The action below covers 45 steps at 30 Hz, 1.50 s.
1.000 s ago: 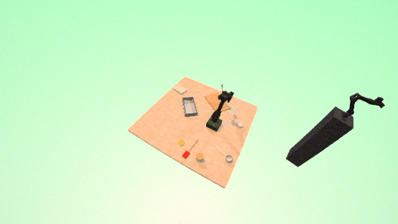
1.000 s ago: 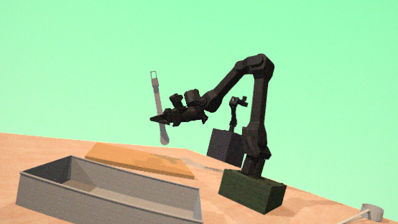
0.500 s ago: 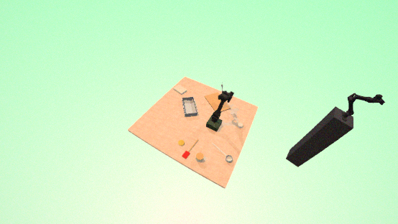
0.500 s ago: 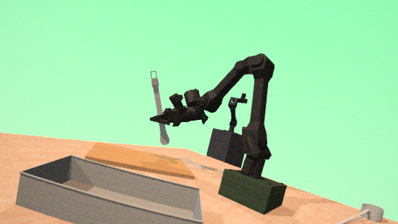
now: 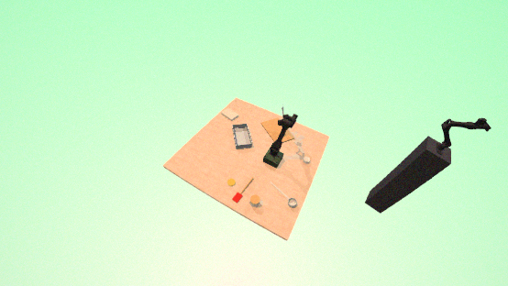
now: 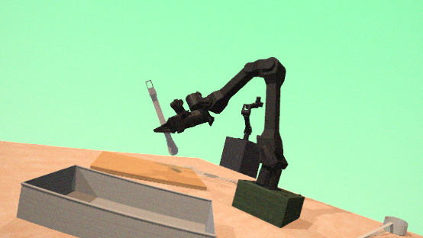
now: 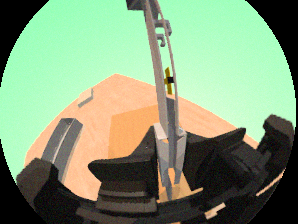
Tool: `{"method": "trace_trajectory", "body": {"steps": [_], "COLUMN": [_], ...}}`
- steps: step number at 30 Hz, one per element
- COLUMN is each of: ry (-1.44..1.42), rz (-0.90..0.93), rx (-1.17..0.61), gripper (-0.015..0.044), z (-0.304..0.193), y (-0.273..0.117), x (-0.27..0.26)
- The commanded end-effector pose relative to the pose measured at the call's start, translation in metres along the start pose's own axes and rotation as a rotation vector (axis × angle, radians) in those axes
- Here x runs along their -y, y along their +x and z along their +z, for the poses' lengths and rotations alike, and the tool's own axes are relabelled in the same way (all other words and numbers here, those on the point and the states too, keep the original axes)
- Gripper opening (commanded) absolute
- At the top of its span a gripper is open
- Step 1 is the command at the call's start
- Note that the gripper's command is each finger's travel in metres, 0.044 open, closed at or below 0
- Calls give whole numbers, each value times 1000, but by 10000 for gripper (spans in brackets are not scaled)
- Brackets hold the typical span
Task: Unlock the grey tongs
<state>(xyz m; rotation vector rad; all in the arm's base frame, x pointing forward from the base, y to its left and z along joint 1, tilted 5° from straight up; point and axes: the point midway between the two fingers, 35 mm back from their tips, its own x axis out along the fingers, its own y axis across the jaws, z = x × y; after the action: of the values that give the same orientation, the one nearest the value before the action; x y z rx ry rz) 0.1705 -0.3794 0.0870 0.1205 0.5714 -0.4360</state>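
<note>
The grey tongs (image 5: pixel 282 111) (image 6: pixel 158 110) (image 7: pixel 160 80) are in the air, steeply upright and slightly tilted, with the looped hinge end up and the rounded tips down. Their arms lie close together; a yellow and black piece shows between them in the wrist view. My gripper (image 6: pixel 163 128) (image 7: pixel 158 127) is shut on the tongs, below their middle. The wooden board (image 5: pixel 270 126) (image 6: pixel 126 168) (image 7: pixel 130 130) lies flat on the table below the tongs' height. The roasting tin (image 5: pixel 236 137) (image 6: pixel 114 210) (image 7: pixel 70 145) stands beside the board, with no tongs across it.
A pale block (image 5: pixel 230 114) (image 7: pixel 86 97) lies beyond the tin. A yellow disc (image 5: pixel 231 182), a red-bladed spatula (image 5: pixel 237 197), an orange pot (image 5: pixel 255 200) and a long-handled grey pan (image 5: pixel 292 203) (image 6: pixel 398 226) lie on the other side of my base. Another arm stands on a dark pedestal (image 5: pixel 408 176) (image 6: pixel 238 156) off the table.
</note>
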Motion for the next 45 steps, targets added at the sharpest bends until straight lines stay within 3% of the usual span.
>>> {"method": "trace_trajectory", "body": {"steps": [1, 23, 45], "ry": [15, 60, -7], "rz": [-5, -21, -33], "rx": [-48, -434, -846], "gripper": [-150, -150, -150], "z": [3, -4, -7], "y": [7, 34, 30], "x": [4, 6, -5]}}
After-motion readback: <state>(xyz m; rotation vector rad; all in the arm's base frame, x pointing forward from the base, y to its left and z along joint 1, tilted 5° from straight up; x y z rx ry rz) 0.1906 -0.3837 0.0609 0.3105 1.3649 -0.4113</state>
